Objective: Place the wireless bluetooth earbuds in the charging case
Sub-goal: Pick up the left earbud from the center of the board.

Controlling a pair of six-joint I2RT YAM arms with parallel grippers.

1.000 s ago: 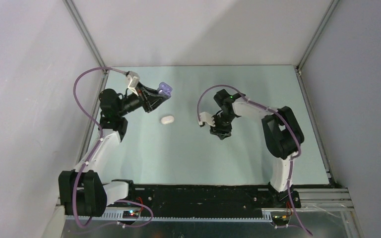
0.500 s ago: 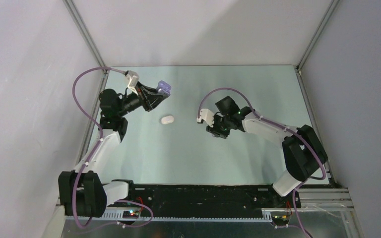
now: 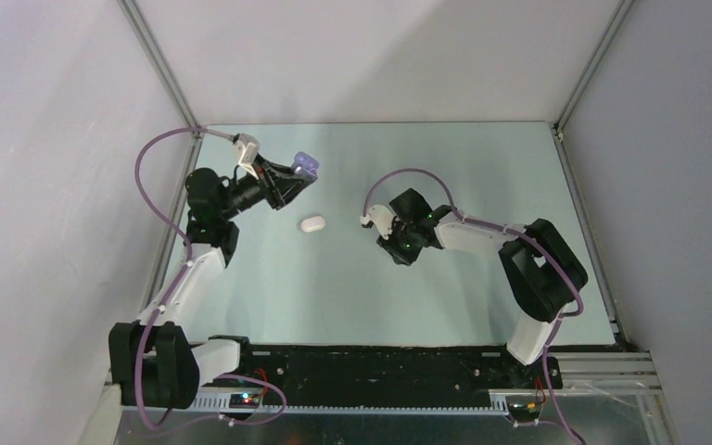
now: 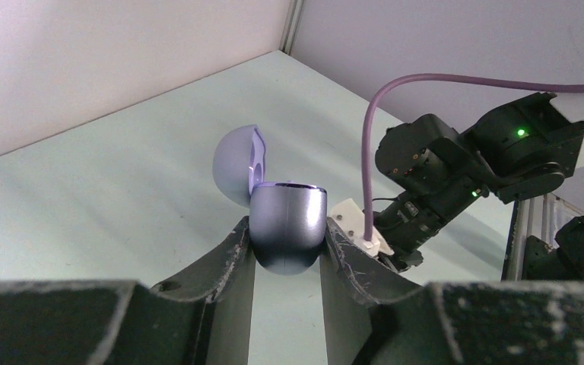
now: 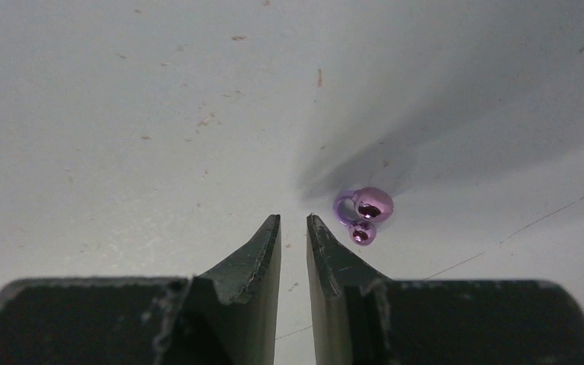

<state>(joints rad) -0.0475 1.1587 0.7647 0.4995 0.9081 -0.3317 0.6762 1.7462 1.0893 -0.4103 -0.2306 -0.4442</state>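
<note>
My left gripper [image 3: 298, 174] is shut on a purple charging case [image 3: 308, 165] and holds it above the table at the back left. In the left wrist view the case [image 4: 287, 220] sits between the fingers [image 4: 232, 255] with its lid hinged open. My right gripper [image 3: 402, 252] points down at the table's middle. In the right wrist view its jaws [image 5: 293, 219] stand a narrow gap apart with nothing between them. A shiny purple earbud [image 5: 366, 208] lies on the table just right of the right fingertip. No white earbuds are in view.
A white closed case [image 3: 312, 224] lies on the table between the two grippers. Grey walls with metal posts enclose the table [image 3: 482, 167] at the back and sides. The right arm's purple cable [image 4: 395, 99] loops over its wrist.
The right arm has swung its elbow out and back, and its gripper has shifted a little left over the table. The left arm and the purple case have not moved.
</note>
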